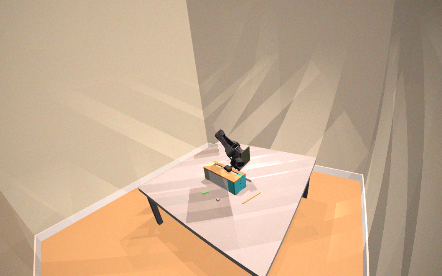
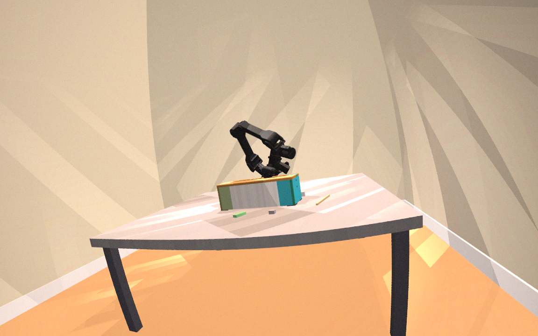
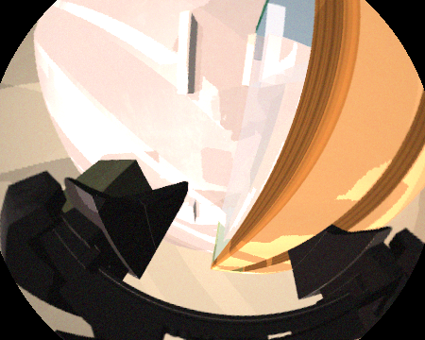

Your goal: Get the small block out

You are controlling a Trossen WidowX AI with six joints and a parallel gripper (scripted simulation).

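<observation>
Wrist view shows the gripper [image 3: 238, 240] wide and holding nothing, just above the box's orange top at its back edge, probably to reach the shelf.

Top view sits high and far back, looking down at a slant into the room corner, the table [image 1: 250, 219] small at centre frame. Exterior view drops low, near table-edge height, facing the box [image 2: 258, 192] front-on with the arm [image 2: 262, 150] behind it, somewhat closer. Wrist view rides right on the gripper [image 3: 238, 240], fisheye, jammed close to the box's orange top [image 3: 364, 132], dark fingers at lower left and lower right. Top and exterior share table, box and arm; wrist shares only box edge and tabletop.
</observation>
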